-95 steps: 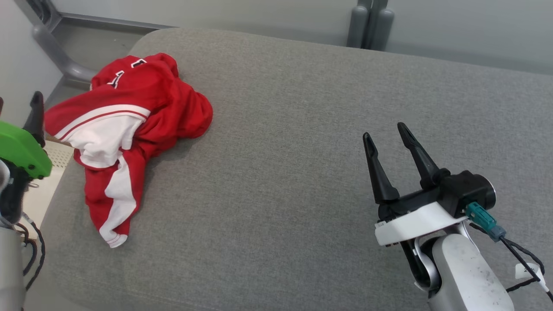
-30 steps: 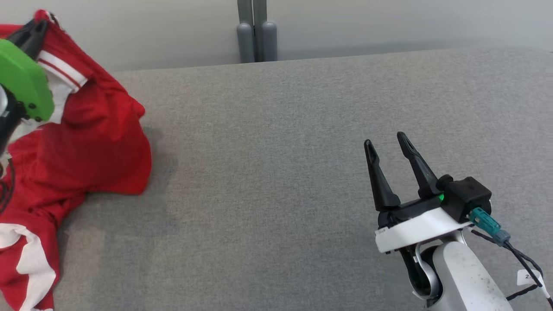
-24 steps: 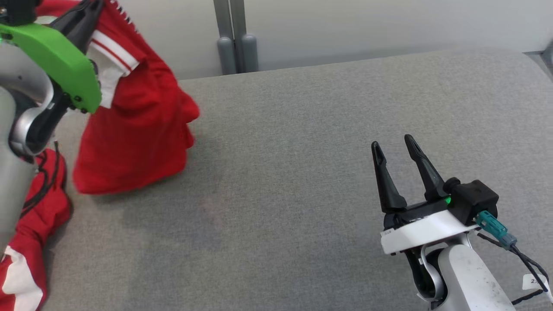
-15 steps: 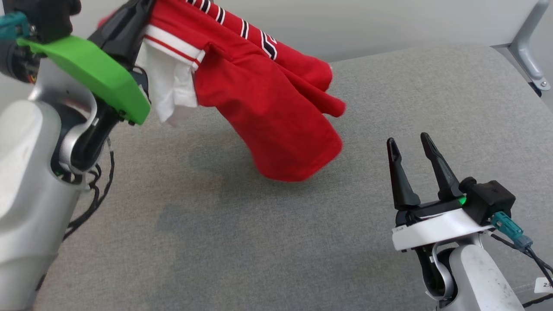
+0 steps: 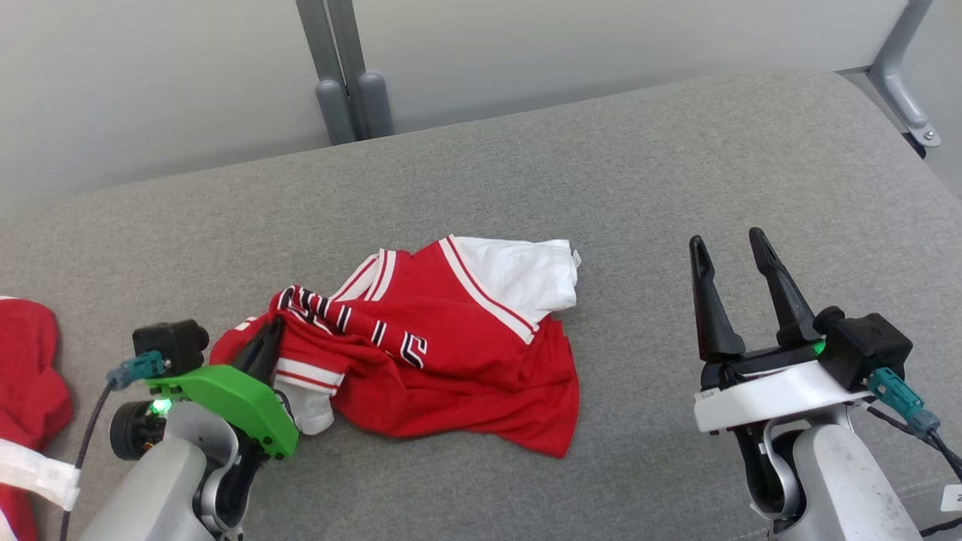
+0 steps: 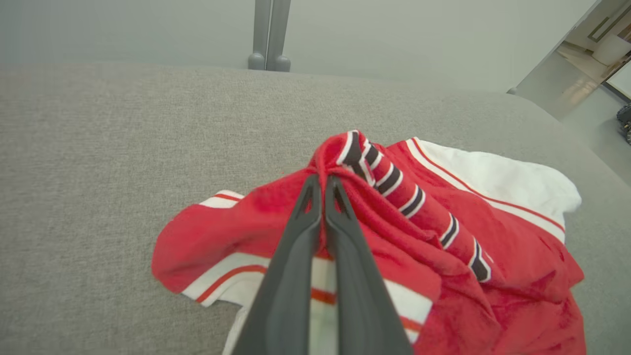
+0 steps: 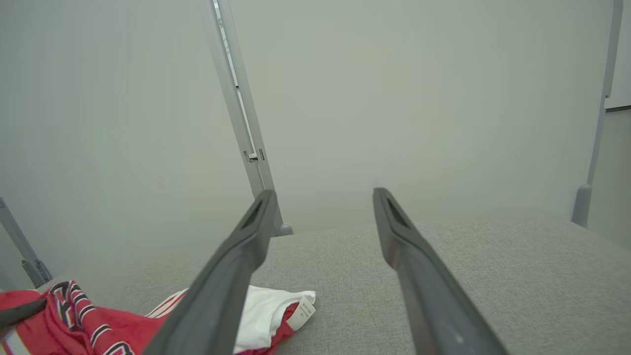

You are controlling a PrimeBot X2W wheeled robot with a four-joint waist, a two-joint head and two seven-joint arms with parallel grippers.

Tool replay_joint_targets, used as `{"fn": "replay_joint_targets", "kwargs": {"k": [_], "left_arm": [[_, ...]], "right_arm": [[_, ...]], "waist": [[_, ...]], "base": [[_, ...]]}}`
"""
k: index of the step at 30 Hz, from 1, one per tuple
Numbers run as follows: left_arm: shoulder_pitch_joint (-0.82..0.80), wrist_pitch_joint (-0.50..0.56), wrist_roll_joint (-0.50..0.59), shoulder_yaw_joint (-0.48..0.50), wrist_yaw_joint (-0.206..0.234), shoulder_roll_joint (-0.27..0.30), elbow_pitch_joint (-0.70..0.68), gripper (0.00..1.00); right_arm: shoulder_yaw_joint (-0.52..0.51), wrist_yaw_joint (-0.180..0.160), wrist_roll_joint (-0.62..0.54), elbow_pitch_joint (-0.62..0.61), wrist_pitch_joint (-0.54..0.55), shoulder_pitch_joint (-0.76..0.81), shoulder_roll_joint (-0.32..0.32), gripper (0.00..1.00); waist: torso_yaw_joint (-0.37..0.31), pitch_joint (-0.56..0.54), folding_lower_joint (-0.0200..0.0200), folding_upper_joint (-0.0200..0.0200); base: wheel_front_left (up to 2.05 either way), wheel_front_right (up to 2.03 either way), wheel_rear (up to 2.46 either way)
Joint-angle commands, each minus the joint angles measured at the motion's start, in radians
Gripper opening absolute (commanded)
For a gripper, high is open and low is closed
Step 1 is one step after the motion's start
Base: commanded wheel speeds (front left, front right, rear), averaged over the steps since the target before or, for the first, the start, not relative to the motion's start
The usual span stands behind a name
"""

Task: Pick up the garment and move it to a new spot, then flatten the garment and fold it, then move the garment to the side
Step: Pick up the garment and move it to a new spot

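One red and white garment (image 5: 451, 361) lies crumpled in the lower middle of the head view, on a grey cushion (image 5: 639, 173) of coarse woven cloth with rounded edges. The garment is soft knit. It is mostly red, with one white sleeve-like panel at its upper right edged in thin red and white stripes, and one bunched band of black and white lettering across its left part. In the right wrist view a small white tag (image 7: 305, 311) shows at the edge of the white panel.

A second red cloth (image 5: 26, 376) with a white band sits at the left edge of the head view, apart from the garment.

Two claws are in view, each with two long, dark, tapered fingers. The left claw (image 6: 323, 183), on a green bracket (image 5: 225, 398), has its fingers pressed together and pinches a red fold of the garment just beside the striped band. The right claw (image 5: 725, 237), on a white bracket (image 5: 766, 391), stands spread and empty at the lower right, well apart from the garment.

Two round-ended grey posts (image 5: 353, 105) stand side by side at the upper middle, against a pale, smooth wall.
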Motion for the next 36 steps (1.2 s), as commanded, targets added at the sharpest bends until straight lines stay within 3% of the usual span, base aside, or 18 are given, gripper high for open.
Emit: {"fn": "replay_joint_targets", "kwargs": {"k": [1, 2, 3, 4, 5, 10, 14, 21, 28, 32, 36], "left_arm": [[0.008, -0.028, 0.018, -0.004, -0.011, -0.011, 0.030, 0.00], [0.011, -0.041, 0.020, -0.009, -0.018, -0.019, 0.049, 0.03], [0.010, -0.057, 0.023, -0.014, -0.023, -0.027, 0.073, 0.34], [0.005, -0.072, 0.031, -0.018, -0.028, -0.033, 0.092, 0.87], [-0.001, -0.083, 0.039, -0.022, -0.031, -0.036, 0.105, 1.00], [-0.027, -0.146, 0.064, -0.020, -0.050, -0.033, 0.128, 1.00], [-0.032, -0.179, 0.091, -0.004, -0.036, -0.011, 0.075, 1.00], [0.050, -0.199, 0.171, 0.069, 0.066, 0.030, -0.115, 1.00], [0.207, -0.198, 0.289, 0.201, 0.167, 0.042, -0.369, 1.00], [0.310, -0.198, 0.333, 0.267, 0.199, 0.026, -0.455, 1.00], [0.383, -0.198, 0.367, 0.304, 0.199, 0.006, -0.480, 1.00]], "right_arm": [[-0.004, 0.000, -0.007, 0.000, -0.003, -0.006, -0.002, 1.00], [-0.003, 0.000, -0.009, -0.001, -0.003, -0.008, -0.002, 1.00], [-0.002, 0.000, -0.011, -0.001, -0.003, -0.009, -0.001, 1.00], [-0.001, 0.000, -0.014, -0.001, -0.003, -0.008, -0.002, 1.00], [-0.002, 0.000, -0.016, -0.001, -0.003, -0.006, -0.002, 1.00], [-0.006, 0.000, -0.020, 0.002, -0.003, 0.011, -0.002, 1.00], [-0.005, 0.000, -0.022, 0.004, -0.003, 0.023, -0.002, 1.00], [-0.004, 0.000, -0.009, -0.008, -0.003, 0.050, -0.002, 1.00], [-0.016, 0.000, -0.010, -0.029, -0.003, 0.090, -0.002, 1.00], [-0.021, 0.000, -0.024, -0.039, -0.003, 0.100, -0.002, 1.00], [-0.027, 0.000, -0.028, -0.033, -0.003, 0.102, -0.001, 1.00]], "waist": [[0.008, 0.000, 0.0001, 0.0000], [0.011, -0.001, 0.0001, 0.0000], [0.015, -0.003, 0.0001, 0.0000], [0.020, -0.004, 0.0001, 0.0000], [0.024, -0.005, 0.0001, 0.0000], [0.044, -0.018, 0.0001, 0.0000], [0.053, -0.029, 0.0001, 0.0000], [0.064, -0.045, 0.0001, 0.0000], [0.077, -0.056, 0.0001, 0.0000], [0.080, -0.054, 0.0001, 0.0000], [0.084, -0.044, 0.0001, 0.0000]], "base": [[0.00, 0.00, 0.00], [0.00, 0.00, 0.00], [0.00, 0.00, 0.00], [0.00, 0.00, 0.00], [0.00, 0.00, 0.00], [0.00, 0.00, 0.00], [0.00, 0.00, 0.00], [0.00, 0.00, 0.00], [0.00, 0.00, 0.00], [0.00, 0.00, 0.00], [0.00, 0.00, 0.00]]}}
